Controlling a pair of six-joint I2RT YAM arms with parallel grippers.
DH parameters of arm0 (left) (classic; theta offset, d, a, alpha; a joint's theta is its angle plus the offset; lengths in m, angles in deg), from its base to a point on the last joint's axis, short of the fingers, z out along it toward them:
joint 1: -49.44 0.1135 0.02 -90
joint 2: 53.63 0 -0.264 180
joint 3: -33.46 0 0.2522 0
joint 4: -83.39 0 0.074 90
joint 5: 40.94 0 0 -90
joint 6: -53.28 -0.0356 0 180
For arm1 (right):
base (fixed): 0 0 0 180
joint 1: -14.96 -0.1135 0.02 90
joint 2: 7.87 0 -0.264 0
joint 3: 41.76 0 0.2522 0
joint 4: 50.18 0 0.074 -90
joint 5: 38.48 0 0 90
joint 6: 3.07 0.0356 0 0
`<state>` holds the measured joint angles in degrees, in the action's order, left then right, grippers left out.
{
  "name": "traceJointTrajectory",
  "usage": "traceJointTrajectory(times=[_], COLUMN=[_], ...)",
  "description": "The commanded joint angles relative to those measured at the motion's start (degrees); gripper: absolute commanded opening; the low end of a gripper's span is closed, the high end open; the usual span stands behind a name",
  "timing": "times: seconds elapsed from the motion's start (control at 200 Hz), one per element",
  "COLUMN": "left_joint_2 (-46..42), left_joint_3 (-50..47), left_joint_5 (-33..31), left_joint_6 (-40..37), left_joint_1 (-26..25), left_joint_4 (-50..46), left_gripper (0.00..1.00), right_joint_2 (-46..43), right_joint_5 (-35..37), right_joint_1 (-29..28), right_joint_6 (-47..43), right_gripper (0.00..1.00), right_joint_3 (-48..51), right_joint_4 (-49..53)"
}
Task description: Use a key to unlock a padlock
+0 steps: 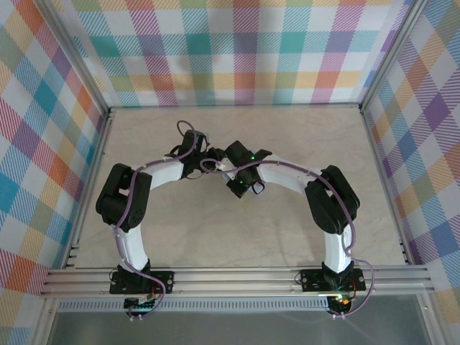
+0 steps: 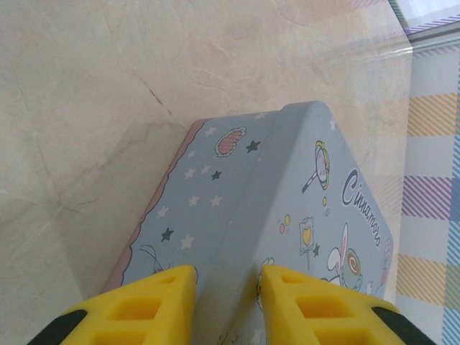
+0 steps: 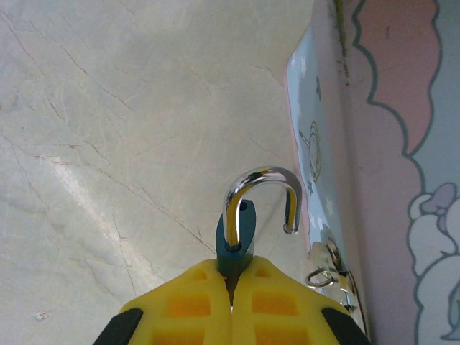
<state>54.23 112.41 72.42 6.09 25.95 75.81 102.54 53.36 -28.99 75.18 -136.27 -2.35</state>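
The padlock (image 3: 241, 233) is a small dark teal block with a chrome shackle (image 3: 260, 176). The shackle stands open, its free end hanging clear of the body. My right gripper (image 3: 231, 267) is shut on the padlock's body and holds it just above the marble table, beside the tin's side. The pale blue cartoon tin (image 2: 287, 187) is tilted, one edge ridge facing the left wrist camera. My left gripper (image 2: 228, 277) clamps that ridge, a yellow finger (image 2: 158, 295) pressed on each face. The key is out of view. Both wrists meet at mid-table (image 1: 219, 162).
A small metal hasp with a wire loop (image 3: 321, 277) sits on the tin's side, right of the padlock. The beige marble table (image 1: 287, 136) is bounded by checked walls (image 1: 237, 50) on three sides. An aluminium rail (image 1: 237, 277) carries the arm bases.
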Motion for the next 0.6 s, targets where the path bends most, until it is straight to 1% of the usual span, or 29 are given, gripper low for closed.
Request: traceJointTrajectory(times=[0.0,0.29,0.595], left_joint_2=[-1.2,-6.6,-12.6], left_joint_3=[-1.9,-4.9,-7.7], left_joint_5=[-0.3,-4.8,-7.5], left_joint_6=[-0.1,-0.4,-1.8], left_joint_1=[0.0,1.5,2.2], left_joint_4=[-0.5,-1.2,-3.8], left_gripper=[0.33,0.39,0.43], right_joint_2=[-3.0,-12.8,-18.8], right_joint_5=[-2.1,-4.4,-3.1], right_joint_1=[-0.4,-0.4,-0.4], right_joint_6=[-1.2,1.6,3.9], right_gripper=[0.00,0.00,0.00], right_joint_3=[1.5,9.6,12.4], right_joint_4=[-4.3,-10.0,-9.9])
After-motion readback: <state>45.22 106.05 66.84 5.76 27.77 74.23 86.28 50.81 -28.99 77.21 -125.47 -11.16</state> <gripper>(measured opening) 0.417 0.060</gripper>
